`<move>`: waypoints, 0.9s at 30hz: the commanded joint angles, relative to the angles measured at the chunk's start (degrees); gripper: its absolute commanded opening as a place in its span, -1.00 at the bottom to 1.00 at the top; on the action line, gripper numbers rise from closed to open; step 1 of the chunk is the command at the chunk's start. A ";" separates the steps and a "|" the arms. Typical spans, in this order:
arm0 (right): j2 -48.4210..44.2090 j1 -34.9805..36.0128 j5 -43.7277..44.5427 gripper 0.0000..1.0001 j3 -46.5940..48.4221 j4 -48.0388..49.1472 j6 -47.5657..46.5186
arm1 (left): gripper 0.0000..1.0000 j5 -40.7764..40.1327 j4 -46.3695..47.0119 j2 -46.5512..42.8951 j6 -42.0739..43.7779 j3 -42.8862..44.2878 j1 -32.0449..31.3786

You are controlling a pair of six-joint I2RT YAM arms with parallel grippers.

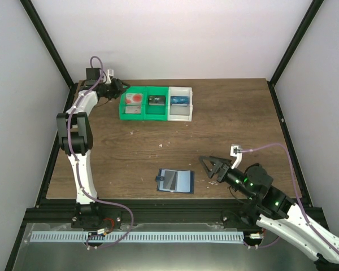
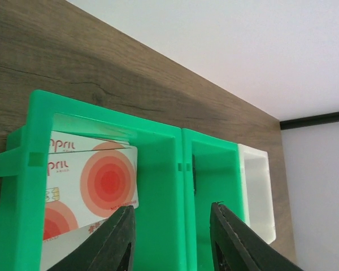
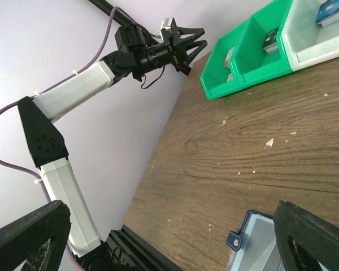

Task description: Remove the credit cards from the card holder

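While the left arm reached to the far left corner of the wooden table (image 1: 237, 118), the left gripper (image 1: 117, 86) hung just at the left end of the green bin (image 1: 144, 118), its two fingers (image 2: 117, 240) standing partly apart with nothing between them. In the wrist view those fingers framed the bin's inner divider from above without touching it. The credit cards (image 2: 93, 183) lay in the bin's left compartment, three pale cards overlapping, two printed with red concentric circles, the upper one also showing a small chip near its left edge. The right compartment of the same bin held a black card-sized item (image 1: 155, 101), lying flat. Touching the green bin on its right stood a white bin (image 1: 179, 118) with a blue card-sized item (image 1: 180, 100) inside. Well apart from the bins, near the front edge at the middle of the table, the card holder (image 1: 176, 180) lay opened flat, its lighter blue inside facing up and its small tab (image 1: 159, 180) sticking out on the left. Just to its right, near but not touching, the right gripper (image 1: 206, 168) pointed toward the holder with its jaws spread as wide as they go, holding nothing.
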 commanded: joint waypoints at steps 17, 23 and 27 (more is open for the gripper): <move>2.89 -0.14 -5.44 0.93 -0.19 -2.04 -1.62 | -0.18 -3.49 0.85 -26.25 -0.98 -25.55 -6.21; 6.73 -0.16 -8.40 0.68 -0.36 -3.94 -2.00 | -0.07 -1.16 2.61 -36.97 -1.42 -36.13 -10.97; 10.23 -0.14 -11.45 0.28 -1.06 -2.64 -1.86 | -0.06 -0.12 2.50 -44.72 -0.04 -42.71 -14.77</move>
